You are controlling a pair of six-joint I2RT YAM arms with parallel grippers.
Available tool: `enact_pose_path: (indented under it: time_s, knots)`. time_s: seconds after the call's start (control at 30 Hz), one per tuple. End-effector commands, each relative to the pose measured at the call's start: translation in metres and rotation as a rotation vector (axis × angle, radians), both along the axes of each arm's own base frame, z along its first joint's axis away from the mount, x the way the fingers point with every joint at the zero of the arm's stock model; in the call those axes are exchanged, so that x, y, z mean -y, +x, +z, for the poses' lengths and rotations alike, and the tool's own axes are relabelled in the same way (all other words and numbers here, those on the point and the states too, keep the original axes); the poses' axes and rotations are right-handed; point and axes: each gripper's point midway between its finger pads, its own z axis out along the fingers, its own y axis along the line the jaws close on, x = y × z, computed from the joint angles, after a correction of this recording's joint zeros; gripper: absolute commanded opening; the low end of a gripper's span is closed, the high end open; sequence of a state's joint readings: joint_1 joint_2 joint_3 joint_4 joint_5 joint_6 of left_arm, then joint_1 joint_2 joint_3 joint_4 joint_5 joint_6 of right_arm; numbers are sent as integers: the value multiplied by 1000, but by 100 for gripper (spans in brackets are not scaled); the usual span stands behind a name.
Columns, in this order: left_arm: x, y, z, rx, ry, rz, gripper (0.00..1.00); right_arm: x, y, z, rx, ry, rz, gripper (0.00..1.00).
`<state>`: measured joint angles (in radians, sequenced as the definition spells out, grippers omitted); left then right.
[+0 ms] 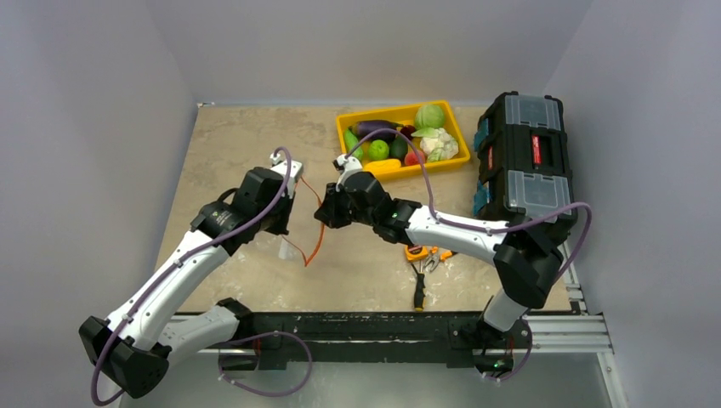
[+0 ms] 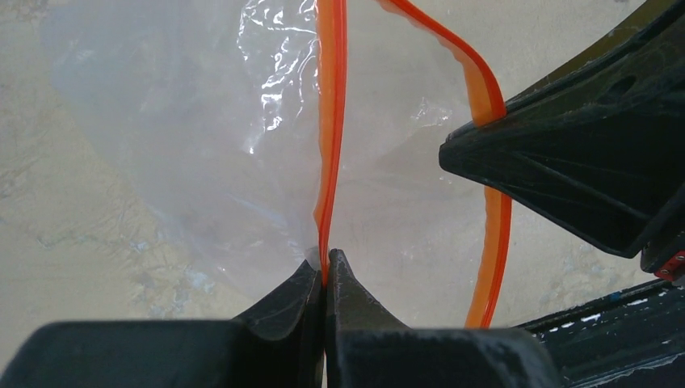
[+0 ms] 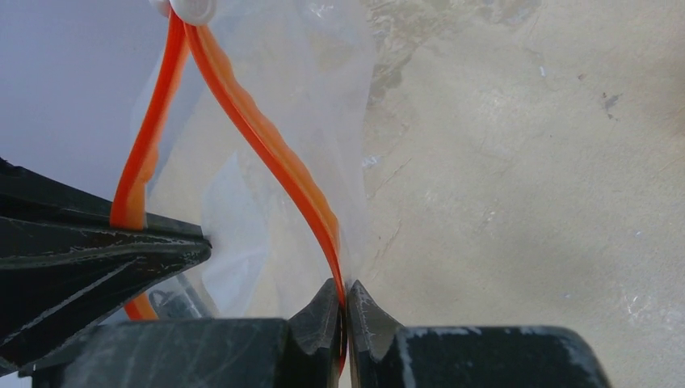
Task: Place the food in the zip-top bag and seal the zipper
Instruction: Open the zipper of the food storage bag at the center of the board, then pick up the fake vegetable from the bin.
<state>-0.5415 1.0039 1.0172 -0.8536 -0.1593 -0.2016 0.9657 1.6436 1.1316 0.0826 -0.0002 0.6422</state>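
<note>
My left gripper point(image 2: 325, 271) is matt black plastic, finely scuffed; the bag point(image 2: 202, 145) is thin clear film, crinkled and glossy, its zipper point(image 2: 331, 121) smooth orange plastic; the table point(image 3: 525, 162) looks like rough, mottled beige stone

Left arm point(image 1: 183, 263): reaches forward and inward, wrist angled down.
Left gripper point(image 2: 325, 271): fingers point(image 2: 291, 303) pressed together, pinching the zipper point(image 2: 331, 121).
Right arm point(image 1: 459, 231): stretched leftward, low over the counter.
Right gripper point(image 3: 343, 295): fingers pinched on the zipper's other strip, just beside the left gripper.
</note>
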Motion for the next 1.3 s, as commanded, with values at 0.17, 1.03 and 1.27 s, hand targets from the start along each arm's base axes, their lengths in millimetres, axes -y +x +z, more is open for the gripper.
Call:
enact_pose_path:
  time_s: [0.17, 1.03, 1.27]
  knots:
    - [11, 5, 8, -49, -44, 17, 0, -15, 10, 18, 76, -34, 82, 15]
    - [-20, 19, -32, -145, 20, 171, 0, 213, 179, 68, 370, -553, -717, 68]
    - [-20, 18, -33, -142, 16, 169, 0, 251, 243, 30, 345, -836, -795, 89]
